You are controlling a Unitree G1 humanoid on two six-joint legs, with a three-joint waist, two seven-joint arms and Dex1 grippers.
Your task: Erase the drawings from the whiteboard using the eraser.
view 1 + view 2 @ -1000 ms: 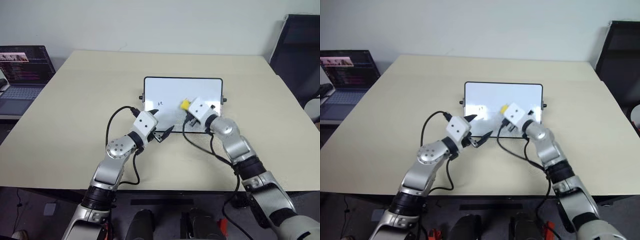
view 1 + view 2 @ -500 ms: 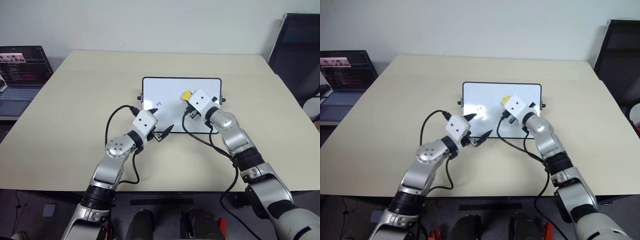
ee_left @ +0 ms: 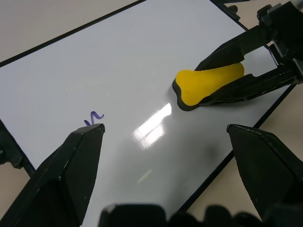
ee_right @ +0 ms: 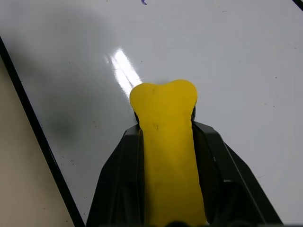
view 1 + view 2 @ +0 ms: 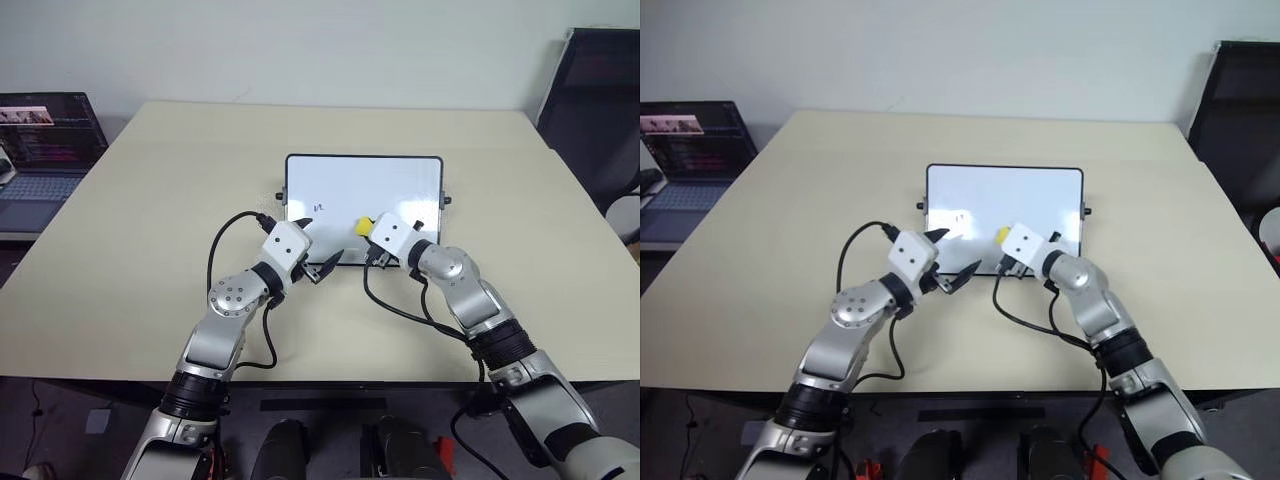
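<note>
**Inspection: eraser gripped over board, one mark seen uncleared**

Risks. The one drawing (image 3: 94,116) that can be made out is a small blue squiggle lying toward the left part of the whiteboard (image 5: 400,175), well apart from the eraser (image 3: 208,85), so the wipe needs a sideways pass across the board. The left gripper (image 5: 312,247) hangs over the board's near left corner, just in front of that mark as judged from the head views; a straight sweep could bring the two grippers into contact. The board appears to lie loose on the table (image 5: 150,200) with nothing visibly pinning it, so a firm stroke may push it along instead of cleaning it. If the eraser meets the surface on its edge rather than its black underside, the ink may smear or remain. Whether the eraser touches the board now cannot be told; a faint shadow beneath it suggests it is very near. Any other marks cannot be made out in these views

End effectors. The right gripper (image 4: 165,142) is clamped tight on the yellow eraser, one black finger along each long side, the rounded front end protruding past the fingertips over the near middle of the board. The left gripper stands wide apart, holding nothing, its fingers (image 3: 71,161) spread above the white surface, with the squiggle just beyond one tip
</note>
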